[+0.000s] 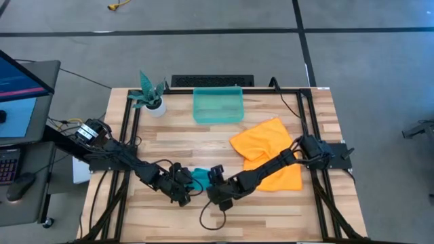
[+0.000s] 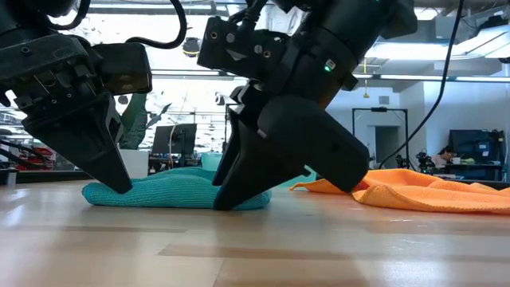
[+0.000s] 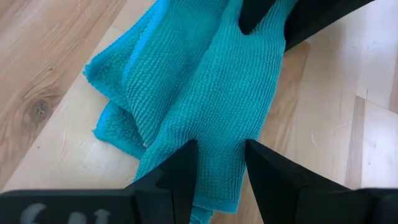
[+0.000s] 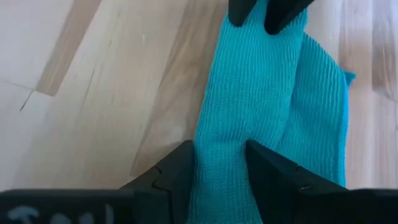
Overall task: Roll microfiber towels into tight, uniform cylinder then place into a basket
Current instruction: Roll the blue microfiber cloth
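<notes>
left gripper [image 3: 221,163] pinches the folded teal towel [image 3: 205,93] on wood.

Teal towel [image 3: 211,93] ribbed microfiber cloth; table [image 2: 255,247] smooth pale wood.

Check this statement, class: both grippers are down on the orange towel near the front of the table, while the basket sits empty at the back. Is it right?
Not quite. Both the left gripper and right gripper are on the teal towel, as the high view shows. The orange towel lies untouched beside them; the basket is indeed empty.
</notes>
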Controlling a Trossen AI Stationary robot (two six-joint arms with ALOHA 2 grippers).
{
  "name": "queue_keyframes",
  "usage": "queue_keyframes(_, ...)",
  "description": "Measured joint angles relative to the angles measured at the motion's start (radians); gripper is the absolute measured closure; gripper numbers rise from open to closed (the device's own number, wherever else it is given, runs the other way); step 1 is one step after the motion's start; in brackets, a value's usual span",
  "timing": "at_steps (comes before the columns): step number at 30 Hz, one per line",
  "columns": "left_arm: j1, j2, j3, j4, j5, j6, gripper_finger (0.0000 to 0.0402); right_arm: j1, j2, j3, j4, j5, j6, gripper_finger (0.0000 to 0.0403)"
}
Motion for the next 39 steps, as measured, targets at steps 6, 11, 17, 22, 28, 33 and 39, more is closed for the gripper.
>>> queue_keyframes(6,-0.001,0.0,0.0,-0.001,0.001,0.0,0.0269,-0.011,0.0,0.0,-0.004,-0.009,0.019,0.0247)
queue_keyframes(11,-0.008,0.0,0.0,-0.001,0.003,0.001,0.0269,-0.019,0.002,-0.001,-0.007,-0.004,0.072,0.0266)
queue_keyframes(17,-0.017,0.0,0.0,-0.002,0.0,0.045,0.0269,-0.042,0.003,-0.003,-0.014,0.013,0.126,0.0329)
queue_keyframes(22,-0.019,0.0,0.0,-0.002,-0.006,0.059,0.0269,-0.043,0.002,-0.003,-0.017,-0.01,0.132,0.0381)
queue_keyframes(28,-0.028,0.0,0.0,-0.003,-0.005,0.073,0.0269,-0.045,0.001,0.007,-0.033,-0.065,0.166,0.0381)
queue_keyframes(33,-0.043,0.0,0.0,-0.003,-0.007,0.093,0.0269,-0.043,0.004,0.054,-0.095,-0.095,0.201,0.0367)
queue_keyframes(39,-0.06,0.0,0.027,-0.041,-0.01,0.112,0.0269,-0.039,0.008,0.098,-0.132,-0.148,0.229,0.0383)
